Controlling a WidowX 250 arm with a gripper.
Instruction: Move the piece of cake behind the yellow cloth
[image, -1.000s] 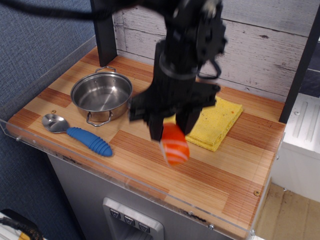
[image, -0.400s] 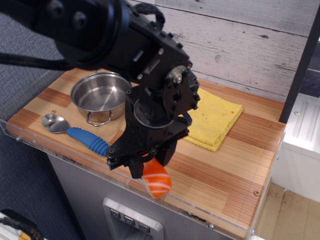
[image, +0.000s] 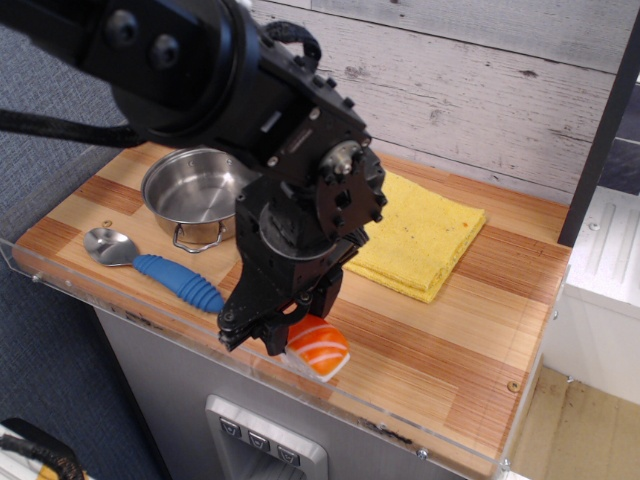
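The piece of cake (image: 320, 346) is a small orange toy with white stripes and a white base. It sits low at the table's front edge, in front of the yellow cloth (image: 420, 235), which lies folded at the back right. My gripper (image: 289, 334) reaches down from the big black arm and its fingers still close on the cake's left end. The cake looks level, at or just above the wood. The fingertips are partly hidden by the gripper body.
A steel pot (image: 196, 192) stands at the back left, partly behind the arm. A blue-handled spoon (image: 160, 270) lies in front of it. A clear acrylic lip (image: 130, 305) runs along the table's front and left edges. A white plank wall (image: 480, 90) closes the back.
The gripper has carried the cake from near the cloth's front edge toward the table's front edge and lowered it. The cake has tilted from hanging to lying level.
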